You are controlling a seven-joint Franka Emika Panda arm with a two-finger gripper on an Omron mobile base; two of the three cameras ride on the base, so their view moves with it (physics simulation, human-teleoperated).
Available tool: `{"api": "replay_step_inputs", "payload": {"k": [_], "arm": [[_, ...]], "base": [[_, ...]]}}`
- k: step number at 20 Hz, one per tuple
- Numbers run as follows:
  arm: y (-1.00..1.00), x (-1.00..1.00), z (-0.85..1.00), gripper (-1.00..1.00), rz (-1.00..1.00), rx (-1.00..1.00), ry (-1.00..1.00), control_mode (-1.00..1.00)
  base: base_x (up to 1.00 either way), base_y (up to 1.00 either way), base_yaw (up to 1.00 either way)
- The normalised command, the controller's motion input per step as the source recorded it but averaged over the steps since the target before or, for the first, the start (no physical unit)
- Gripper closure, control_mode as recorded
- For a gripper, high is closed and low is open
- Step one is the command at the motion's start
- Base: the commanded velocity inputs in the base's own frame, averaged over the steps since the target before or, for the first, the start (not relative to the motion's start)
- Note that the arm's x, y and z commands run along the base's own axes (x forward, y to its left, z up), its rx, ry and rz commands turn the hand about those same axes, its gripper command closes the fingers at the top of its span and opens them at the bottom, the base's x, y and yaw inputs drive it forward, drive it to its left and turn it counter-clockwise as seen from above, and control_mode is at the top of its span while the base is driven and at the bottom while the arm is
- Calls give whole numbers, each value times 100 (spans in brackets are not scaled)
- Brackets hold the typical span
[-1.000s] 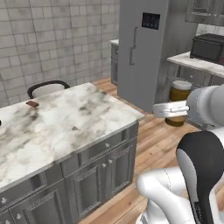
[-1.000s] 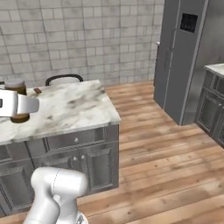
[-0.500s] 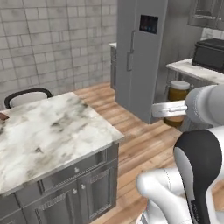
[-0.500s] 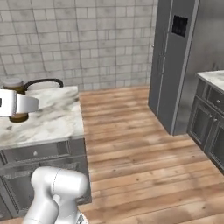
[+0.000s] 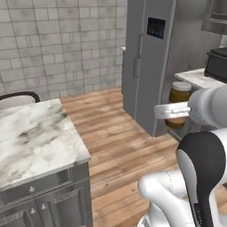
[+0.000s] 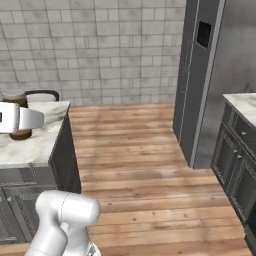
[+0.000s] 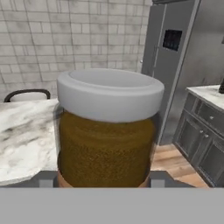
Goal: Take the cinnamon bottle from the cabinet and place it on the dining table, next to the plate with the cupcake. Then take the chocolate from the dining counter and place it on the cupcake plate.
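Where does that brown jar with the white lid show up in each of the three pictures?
Left base view: the cinnamon bottle sits right of centre, held in the gripper, in front of the fridge.
Right base view: at the far left edge, over the marble counter.
Hand view: it fills the centre.
Shared landmark: the fridge.

The gripper (image 5: 174, 110) at 3 o'clock clasps the cinnamon bottle (image 5: 179, 103), upright, brown with a white lid, in front of the grey refrigerator (image 5: 148, 57). A marble counter (image 5: 35, 137) sits at 9 o'clock, a dark chair (image 5: 17, 98) behind it. Wooden floor (image 5: 115, 142) lies between.
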Motion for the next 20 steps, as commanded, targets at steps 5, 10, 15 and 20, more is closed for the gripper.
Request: {"api": "replay_step_inputs", "payload": {"k": [5,10,15,20], "arm": [[0,0,0,100,0,0,0,100],[0,0,0,100,0,0,0,100],[0,0,0,100,0,0,0,100],[0,0,0,100,0,0,0,100]], "base": [[90,-74,34],[100,-60,38],[100,-41,46],[99,-39,50]]}}
